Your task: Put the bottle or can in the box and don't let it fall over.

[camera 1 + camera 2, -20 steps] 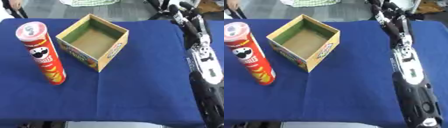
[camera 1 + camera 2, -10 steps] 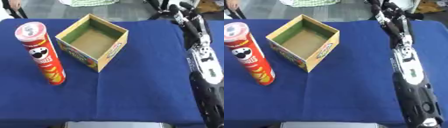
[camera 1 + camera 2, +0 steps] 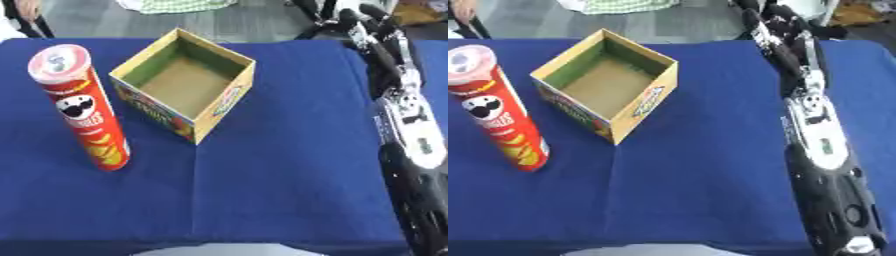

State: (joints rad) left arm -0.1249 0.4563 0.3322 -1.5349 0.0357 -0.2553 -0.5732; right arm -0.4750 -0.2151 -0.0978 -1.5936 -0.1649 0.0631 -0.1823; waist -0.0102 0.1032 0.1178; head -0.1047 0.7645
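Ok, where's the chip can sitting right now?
The chip can stands upright on the blue table, at the left of the left eye view, just left of the open box and apart from it.

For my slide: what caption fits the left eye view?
Upright red chip can beside empty open cardboard box on blue table.

One red can and one open cardboard box stand on one blue tabletop, with one robot arm alongside.
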